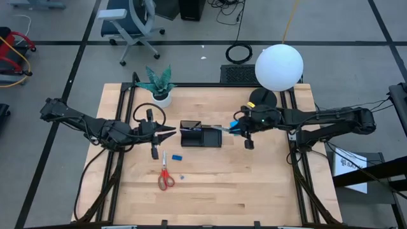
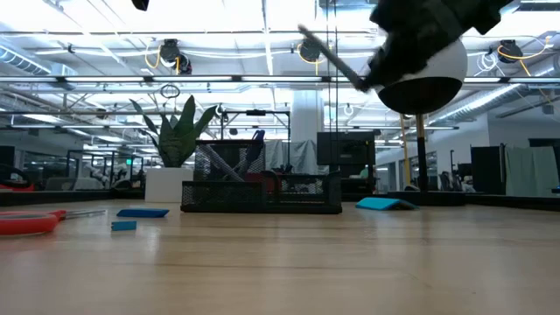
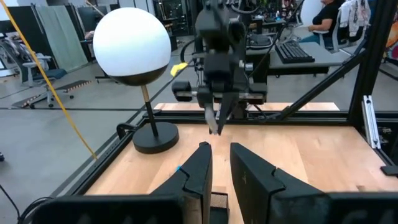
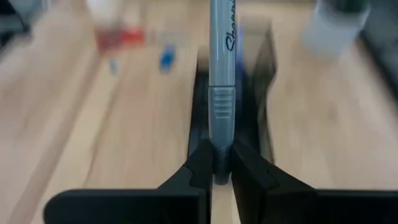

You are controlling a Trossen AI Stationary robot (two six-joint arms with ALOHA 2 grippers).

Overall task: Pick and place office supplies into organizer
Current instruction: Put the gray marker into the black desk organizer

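Right gripper (image 4: 217, 167) clamped on a grey marker (image 4: 221, 81), held over the right end of the organizer (image 1: 201, 137).
The marker looks light, rigid and smooth-barrelled; the pinch is right at one end, so it can pivot or slip, and a hold nearer mid-barrel would be steadier. From the wrist camera the barrel runs along the organizer's length, above its compartments. The organizer's thin mesh walls are the edges to clear; it probably slides if bumped. Left gripper (image 1: 170, 133) waits just off the organizer's left end, fingers nearly together with a narrow gap, holding nothing. That leaves little side room there. Red-handled scissors (image 1: 165, 176), a flat blue pad (image 1: 177, 156) and a tiny blue block (image 1: 182, 177) lie on bare table in front of the organizer, open for a top-down approach. The lamp base (image 1: 262, 98) stands behind its right end.
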